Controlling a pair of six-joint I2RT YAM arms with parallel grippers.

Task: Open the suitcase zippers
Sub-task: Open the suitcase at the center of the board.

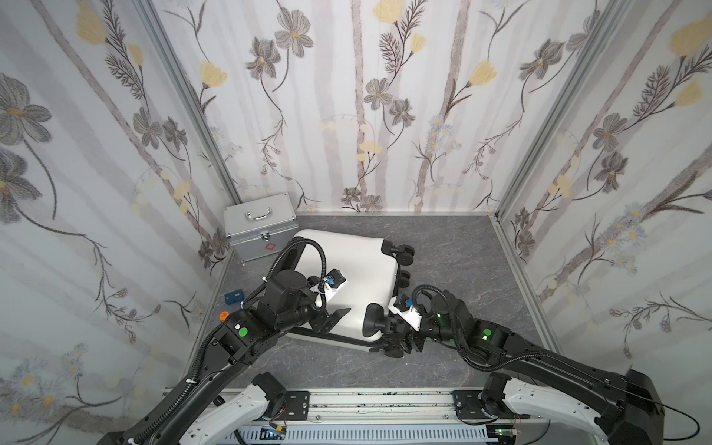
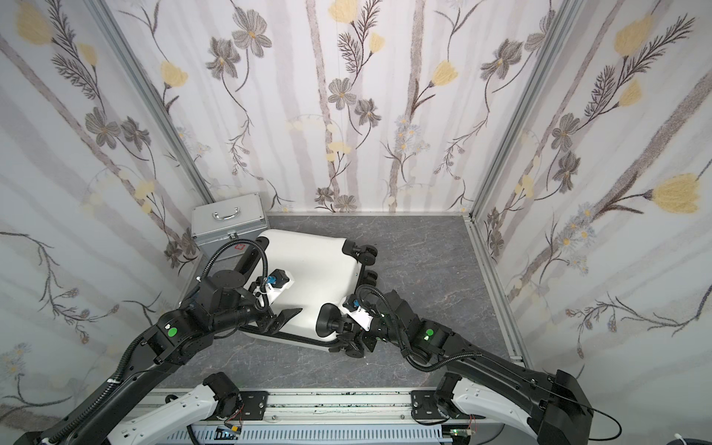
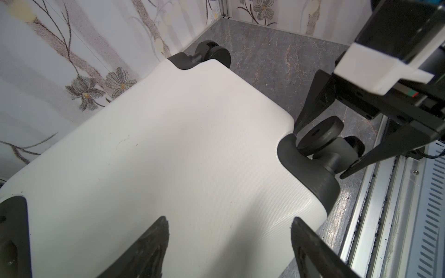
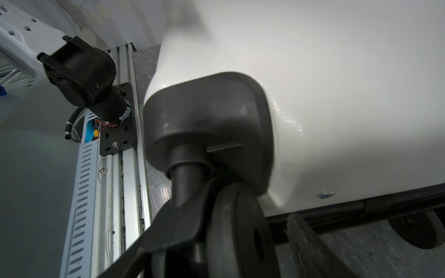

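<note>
The white suitcase lies flat on the grey floor with its black wheels pointing right. The zipper is a dark band along its near side seam, also in the right wrist view; I see no pulls. My left gripper is open, its fingertips spread over the shell's near middle with nothing between them. My right gripper straddles the near right corner wheel, and a gap shows beside one finger.
A silver aluminium case with a red cross stands in the back left corner, close to the suitcase. A small blue object and an orange one lie by the left wall. Flowered walls close three sides; an aluminium rail runs along the front.
</note>
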